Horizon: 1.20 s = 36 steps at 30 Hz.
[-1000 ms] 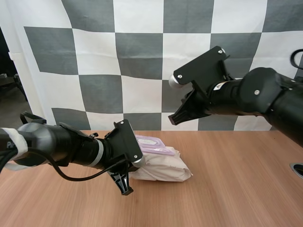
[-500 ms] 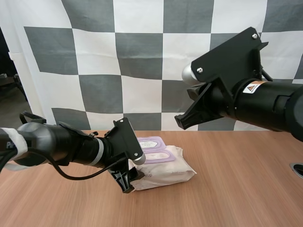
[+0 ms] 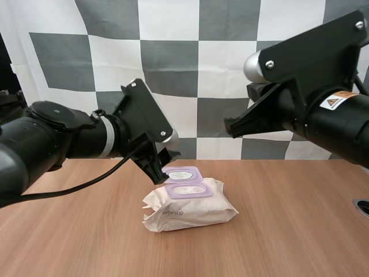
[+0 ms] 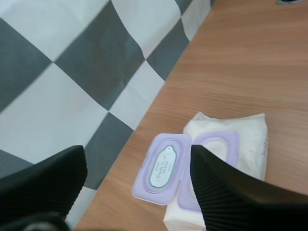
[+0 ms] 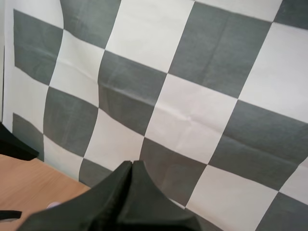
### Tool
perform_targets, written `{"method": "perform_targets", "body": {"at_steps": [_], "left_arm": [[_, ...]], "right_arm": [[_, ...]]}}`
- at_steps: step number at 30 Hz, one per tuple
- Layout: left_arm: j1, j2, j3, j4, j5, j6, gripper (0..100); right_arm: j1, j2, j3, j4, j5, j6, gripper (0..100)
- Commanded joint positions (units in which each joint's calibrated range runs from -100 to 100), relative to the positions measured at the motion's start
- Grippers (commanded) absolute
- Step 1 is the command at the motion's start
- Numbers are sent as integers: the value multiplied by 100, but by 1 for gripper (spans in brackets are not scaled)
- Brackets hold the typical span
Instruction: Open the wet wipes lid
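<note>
Left jaws have lifted off the wipes pack point(image 3: 190, 210) (open lid point(image 3: 181, 172) now uncovered).

Wipes pack point(image 3: 190, 212) crinkly plastic; table point(image 3: 288, 231) matt wood.

Left jaws apart, right jaws together

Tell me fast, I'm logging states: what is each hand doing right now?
Left hand: open, holding nothing.
Right hand: closed, holding nothing.
</note>
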Motion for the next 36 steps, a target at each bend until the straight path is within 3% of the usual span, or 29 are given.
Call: {"method": "perform_targets", "body": {"at_steps": [1,5,9,14,16,22,26,31,33,36], "left_arm": [[-3,-926,-171,59,-16,-542,100],[20,-1864,-454,115,-35,-1412,100],[183,-2610,-658,225,-73,-2318,100],[190,-3566,-758,511,-758,-3171,100],[190,-3919,-758,638,-1002,-3413,92],[190,-4794,-687,1398,-1181,-4066,42],[172,-5040,-479,1767,-1833,-4528,29],[166,-5140,-173,1760,-2066,-4788,10],[84,-5140,-7,1813,-2105,-4788,2],[-104,-5151,140,2269,-2164,-4963,0]], "right_arm": [[-6,-102,-2,73,-213,13,0],[-6,-343,-2,262,-257,13,0],[-6,-663,-2,262,-257,153,0],[-6,-1180,-2,262,-308,436,0],[-6,-1421,-2,262,-429,455,0],[-6,-2151,206,262,-895,445,0],[-6,-2651,531,250,-1336,372,0],[11,-2903,880,188,-1921,229,0],[42,-2903,941,173,-1921,229,0],[100,-2903,1022,-13,-2030,229,0]]}}
